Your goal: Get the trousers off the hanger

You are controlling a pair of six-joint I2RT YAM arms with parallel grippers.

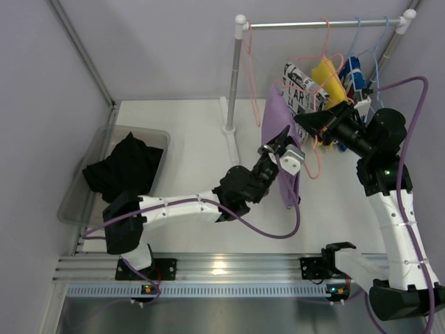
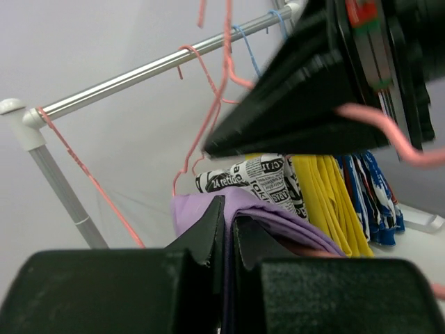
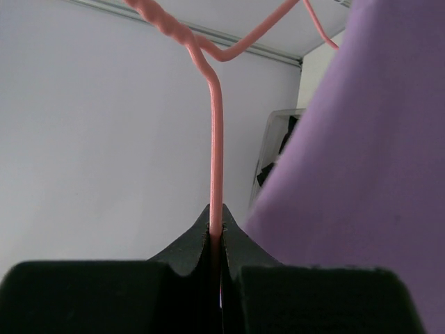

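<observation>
Left claw (image 2: 229, 216) being pressed shut on lilac trousers (image 2: 271, 211); pink hanger (image 3: 216, 139) being gripped by right claw (image 3: 216, 224), far right.

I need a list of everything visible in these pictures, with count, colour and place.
lilac trousers: one, light purple, hanging before the rail
black trousers: one, black, in the bin
bin: one, clear, far left
printed garment: one, black-and-white, under the rail
yellow garment: one, yellow, beside the printed one
blue garment: one, blue-and-white, rightmost
rail: one, silver, at the back
pink hanger: one, pink, beside the lilac trousers
other hangers: several, pink and blue, on the rail
left fingers: two, black, shut on the lilac trousers
right fingers: two, black, shut on the pink hanger
</observation>
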